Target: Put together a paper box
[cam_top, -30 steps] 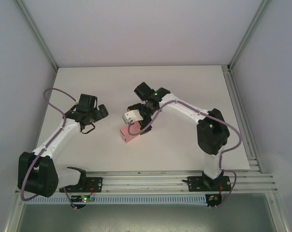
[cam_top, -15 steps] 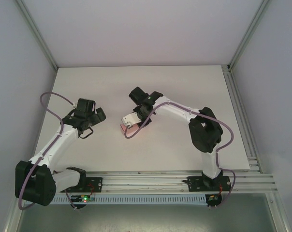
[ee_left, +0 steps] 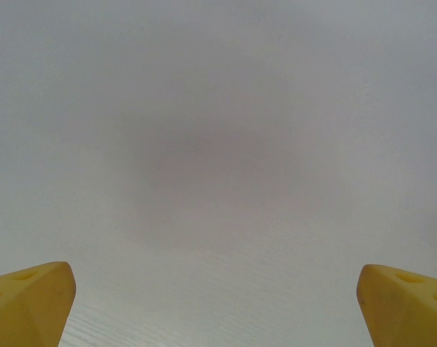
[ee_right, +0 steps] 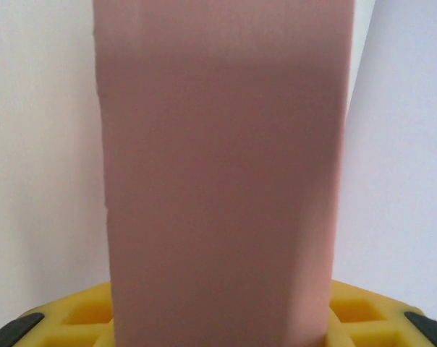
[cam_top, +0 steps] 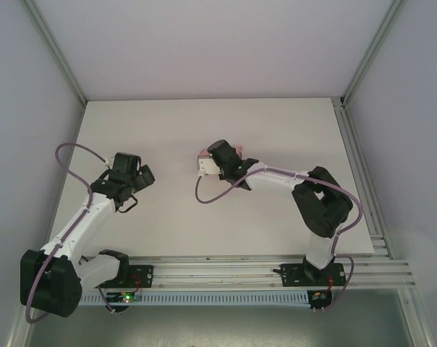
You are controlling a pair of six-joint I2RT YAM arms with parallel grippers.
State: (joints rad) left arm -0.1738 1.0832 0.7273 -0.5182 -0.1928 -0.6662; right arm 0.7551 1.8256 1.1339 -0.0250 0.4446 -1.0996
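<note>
The paper box (ee_right: 222, 181) is a pale-pink rectangular block standing up between the yellow fingers (ee_right: 77, 318) of my right gripper (ee_right: 218, 329), which is shut on its lower part. From above, that right gripper (cam_top: 220, 157) hovers over the middle of the table, and just slivers of the pink box (cam_top: 203, 152) peek out beside it. My left gripper (cam_top: 135, 177) sits apart at the left, open. Its yellow fingertips (ee_left: 30, 303) stand wide with bare table between them.
The white table (cam_top: 276, 130) stretches behind and to both sides of the arms. Grey walls and aluminium frame rails (cam_top: 356, 166) close it in. A purple cable (cam_top: 204, 195) loops under the right wrist.
My right gripper closed on the box, which lay on the table, and carried it back toward the table's middle. The left arm drew slightly back to the left, still open.
</note>
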